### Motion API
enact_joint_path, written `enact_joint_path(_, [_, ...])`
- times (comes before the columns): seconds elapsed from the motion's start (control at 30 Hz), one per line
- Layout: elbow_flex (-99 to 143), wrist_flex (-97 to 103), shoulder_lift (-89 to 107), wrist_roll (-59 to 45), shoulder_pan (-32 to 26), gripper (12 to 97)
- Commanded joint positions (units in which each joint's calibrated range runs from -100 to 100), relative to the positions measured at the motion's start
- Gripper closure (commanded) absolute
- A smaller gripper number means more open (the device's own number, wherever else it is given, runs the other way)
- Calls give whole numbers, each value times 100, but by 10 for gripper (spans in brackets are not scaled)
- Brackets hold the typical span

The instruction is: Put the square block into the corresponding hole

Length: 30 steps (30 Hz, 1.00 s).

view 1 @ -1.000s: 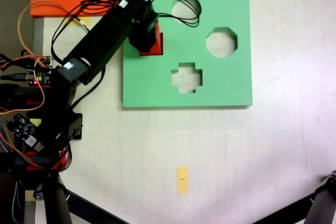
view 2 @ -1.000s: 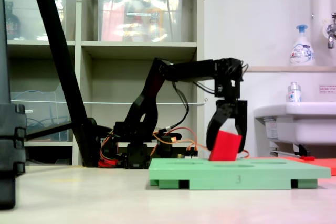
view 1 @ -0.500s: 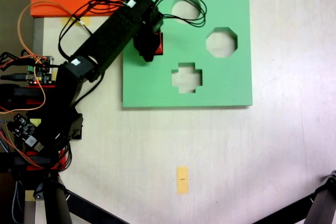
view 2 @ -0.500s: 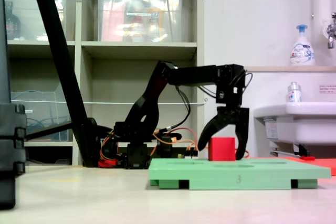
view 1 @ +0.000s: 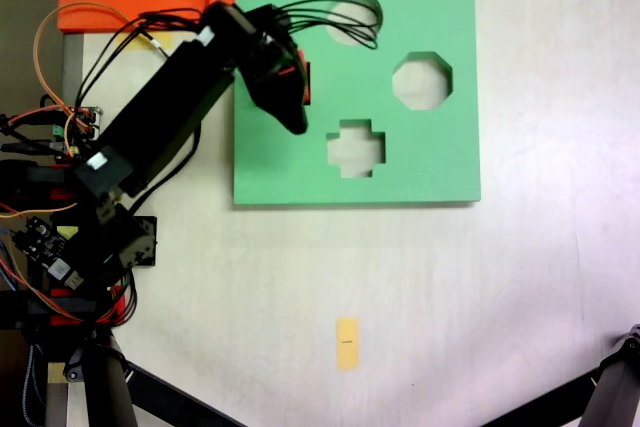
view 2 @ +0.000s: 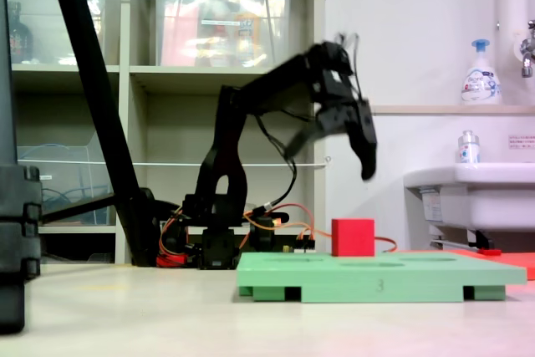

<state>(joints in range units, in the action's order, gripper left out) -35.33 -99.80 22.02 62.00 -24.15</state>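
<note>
arm: rises from its base at the bench's left edge and reaches over the left side of the green board (view 1: 400,162)
claw (view 2: 347,152): lifted well clear above the board in the side-on fixed view, jaws spread apart and holding nothing; from above it (view 1: 292,107) covers much of the block
square block (view 2: 352,237): red cube sitting upright on the board near its left edge, top well proud of the surface; from above just a red sliver (view 1: 304,82) shows beside the claw
square hole: hidden under the block and claw, so I cannot tell whether the cube is seated in it or only resting on its rim
step in hand: likely release and retreat, though how far down the block is stays unclear
doing it well: lift straight away without brushing the cube; if it sits proud, bring the closed claw down squarely on its top and press gently, not at an edge, or the foam could tip or jam
</note>
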Motion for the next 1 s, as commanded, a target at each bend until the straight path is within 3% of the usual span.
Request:
enact_joint_path(0.0, [-326, -20, 1219, -982, 132, 266])
enact_joint_path(0.2, [-356, -10, 2951, -1792, 1084, 275])
enact_joint_path(0.3, [-356, 481, 3622, -2603, 1856, 477])
enact_joint_path(0.4, [-326, 818, 4068, -3844, 2300, 560])
enact_joint_path(0.5, [-77, 809, 4641, -4586, 2379, 560])
enact_joint_path(0.77, [1559, 1184, 5242, -5050, 2379, 560])
enact_joint_path(0.97, [4270, 2532, 7588, -5123, 2139, 560])
